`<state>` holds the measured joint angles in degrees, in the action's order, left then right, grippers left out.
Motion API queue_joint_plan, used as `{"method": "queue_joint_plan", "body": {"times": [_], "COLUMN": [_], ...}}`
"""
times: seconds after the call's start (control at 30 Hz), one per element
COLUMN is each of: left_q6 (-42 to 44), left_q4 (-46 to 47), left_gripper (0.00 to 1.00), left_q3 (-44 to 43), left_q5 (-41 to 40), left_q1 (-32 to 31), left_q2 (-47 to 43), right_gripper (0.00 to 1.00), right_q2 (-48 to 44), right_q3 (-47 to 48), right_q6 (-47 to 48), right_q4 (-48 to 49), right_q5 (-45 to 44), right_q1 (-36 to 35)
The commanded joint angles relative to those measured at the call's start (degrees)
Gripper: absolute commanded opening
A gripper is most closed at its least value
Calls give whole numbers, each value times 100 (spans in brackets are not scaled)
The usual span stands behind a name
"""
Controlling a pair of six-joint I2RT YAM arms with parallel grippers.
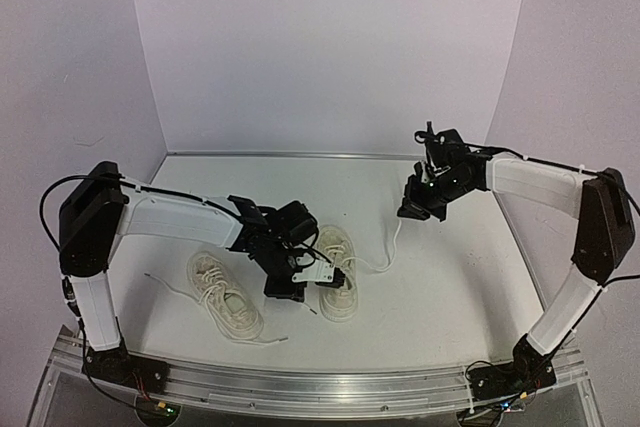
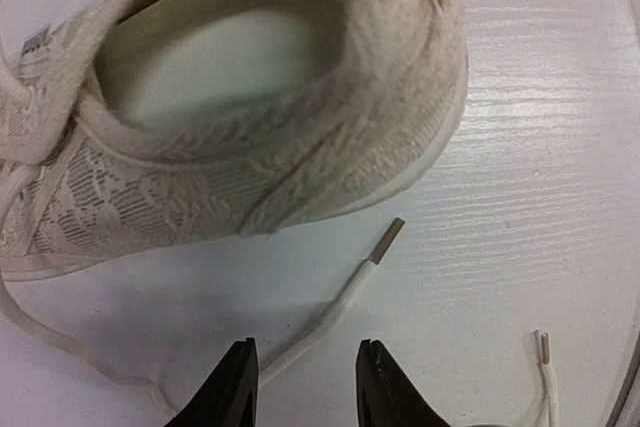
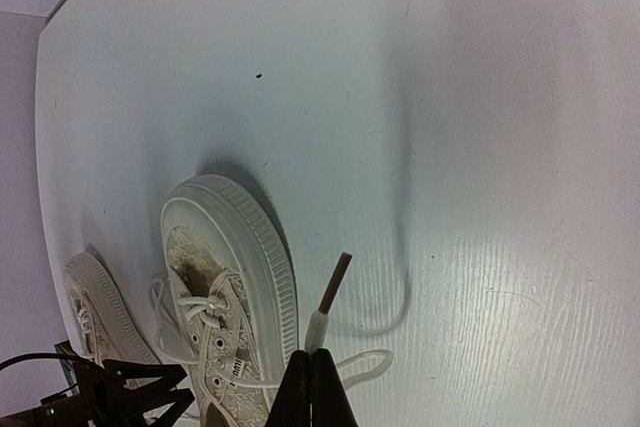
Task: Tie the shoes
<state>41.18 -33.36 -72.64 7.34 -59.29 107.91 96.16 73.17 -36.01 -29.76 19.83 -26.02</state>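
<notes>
Hardly anything legible shows in any view. The only printed marks are a small white label with dark letters on the nearer shoe in the right wrist view and a small pale tag (image 2: 35, 43) on the outside of the shoe (image 2: 300, 147) in the left wrist view (at the top left edge), and the tag's grey print is too small and blurred to read.
</notes>
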Motion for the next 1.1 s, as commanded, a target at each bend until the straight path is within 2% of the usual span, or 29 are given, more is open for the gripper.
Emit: {"method": "queue_joint_plan", "body": {"times": [0.0,0.27,0.43,0.57,0.63,0.8,1.07], "left_q6": [438,474,333,279,181,-567,-1584], "left_q4": [79,109,-57,-157,-344,-514,-316], "left_gripper": [35,32,18,2,0,0,0], "left_q3": [52,267,125,10,-156,-413,-95], "left_q5": [73,97,18,28,22,32,-180], "left_q1": [-56,-57,-57,-60,-63,-89,-355], "left_q2": [188,378,579,496,413,-301,-1881], "right_gripper": [0,0,0,0,0,0,0], "right_q2": [-305,-471,-654,-725,-738,-692,-320], "right_q3": [-83,-110,-1,195,309,669,1470], "right_q6": [-62,-135,-103,-30,-1,86,-232], "right_q4": [41,32,21,4,4,75,742], "right_q5": [72,121,211,292,402,906,1650], "right_q1": [44,65,64,63,68,63,-178]}}
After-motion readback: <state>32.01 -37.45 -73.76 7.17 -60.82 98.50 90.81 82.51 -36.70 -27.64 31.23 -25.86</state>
